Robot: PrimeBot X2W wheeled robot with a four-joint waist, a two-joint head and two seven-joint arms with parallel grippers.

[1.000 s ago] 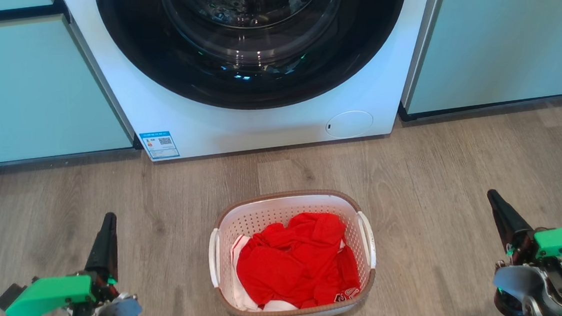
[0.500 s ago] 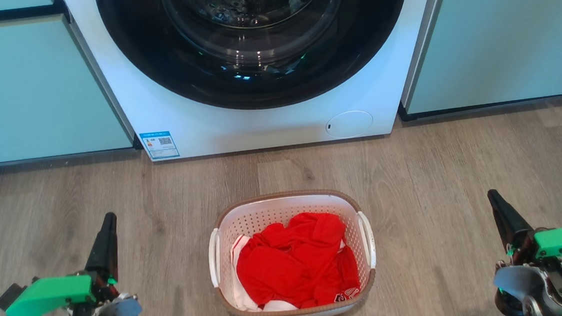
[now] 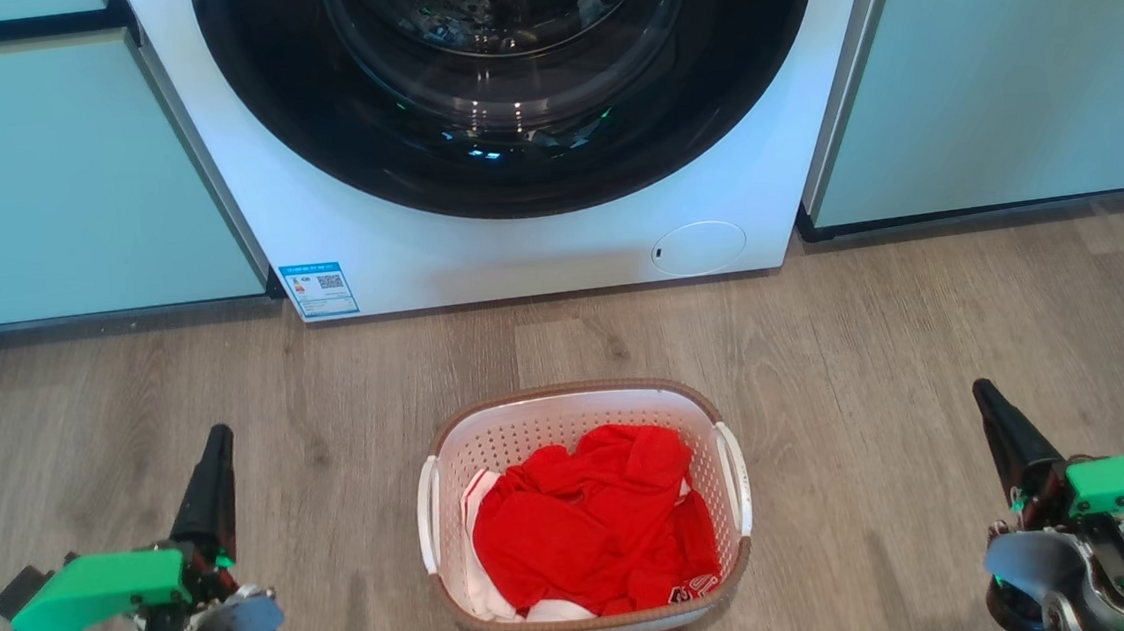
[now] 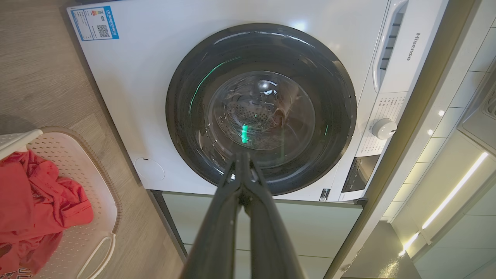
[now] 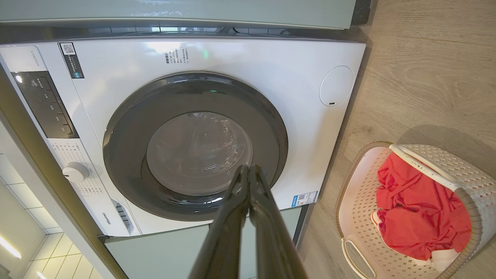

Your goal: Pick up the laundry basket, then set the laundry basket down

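- The laundry basket [image 3: 521, 437] is found standing on the wood floor [image 3: 874, 331], in front of the washing machine [image 3: 517, 254] and between the two grippers.
- Red clothing [image 3: 579, 535] is noted inside it.
- The left gripper [image 3: 218, 438] is seen with its fingers pressed together, empty, well apart from the left handle.
- The right gripper [image 3: 985, 392] is likewise pressed together on nothing, well apart from the right handle.
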